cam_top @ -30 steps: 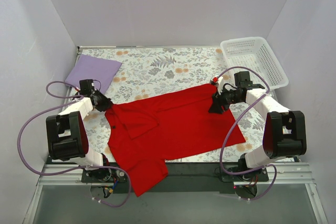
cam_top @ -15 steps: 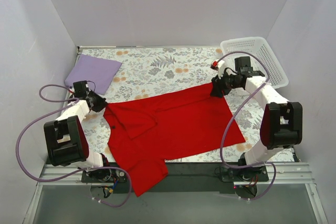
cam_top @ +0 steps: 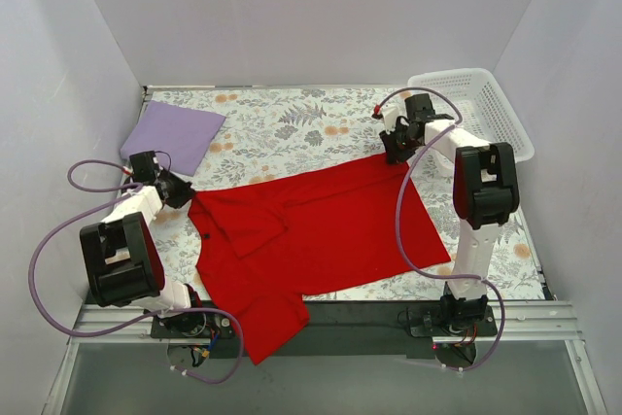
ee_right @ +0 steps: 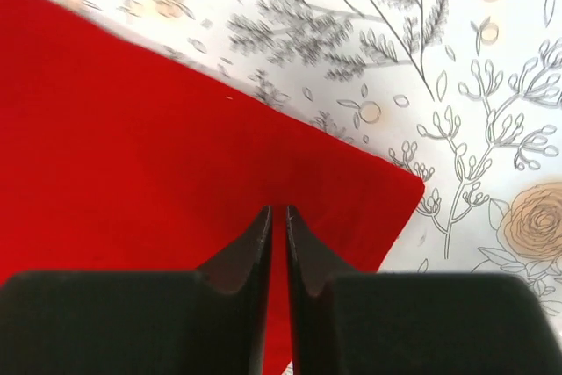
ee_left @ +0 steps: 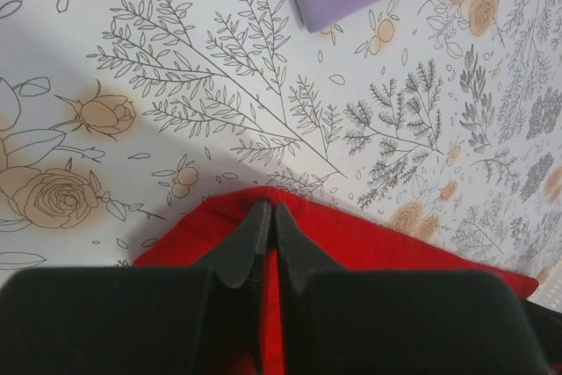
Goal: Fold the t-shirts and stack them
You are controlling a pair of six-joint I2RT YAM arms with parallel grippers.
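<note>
left gripper (ee_left: 266, 211), right gripper (ee_right: 277, 213) pinching red shirt (cam_top: 321, 225)

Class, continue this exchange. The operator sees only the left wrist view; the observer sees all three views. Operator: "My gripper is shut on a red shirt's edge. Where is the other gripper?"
Observer: The right gripper is closed on the red shirt near its far right corner.
Operator: Does the whole shirt lie on the table?
Observer: No. One sleeve hangs over the table's near edge.
Operator: I see a lilac corner at the top of my view. What is it?
Observer: A folded lilac shirt, lying in the table's far left corner.
</note>
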